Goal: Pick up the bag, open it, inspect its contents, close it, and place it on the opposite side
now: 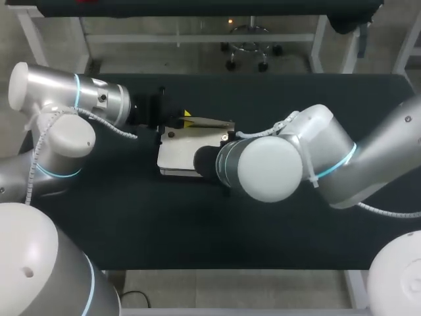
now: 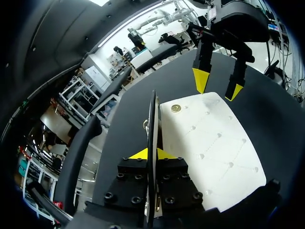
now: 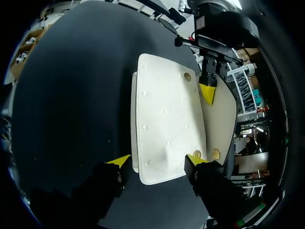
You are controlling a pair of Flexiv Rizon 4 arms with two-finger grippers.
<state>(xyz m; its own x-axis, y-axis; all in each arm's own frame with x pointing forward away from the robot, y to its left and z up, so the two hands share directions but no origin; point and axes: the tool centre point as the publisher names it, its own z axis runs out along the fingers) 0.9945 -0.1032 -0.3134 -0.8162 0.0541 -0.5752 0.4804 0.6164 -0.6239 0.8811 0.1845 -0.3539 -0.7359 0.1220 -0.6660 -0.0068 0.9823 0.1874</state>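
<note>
1. In the head view, your right arm (image 1: 270,168) covers the right end of the bag (image 1: 179,155) and hides the right pincer (image 3: 157,159) completely.
2. In the left wrist view, the left pincer (image 2: 152,153) blocks the bag's near edge.
3. No view shows you the bag's inside behind the flap (image 2: 152,119).

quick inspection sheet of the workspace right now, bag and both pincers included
surface: black table
job's things: white quilted bag lying flat mid-table, its flap lifted open
clutter: nothing seen
grippers: left pincer shut on the flap's edge; right pincer open, fingers straddling the bag's end
cables: white coiled cable along the left arm; thin white cable by the right arm
surroundings: nothing seen reaching over the table
</note>
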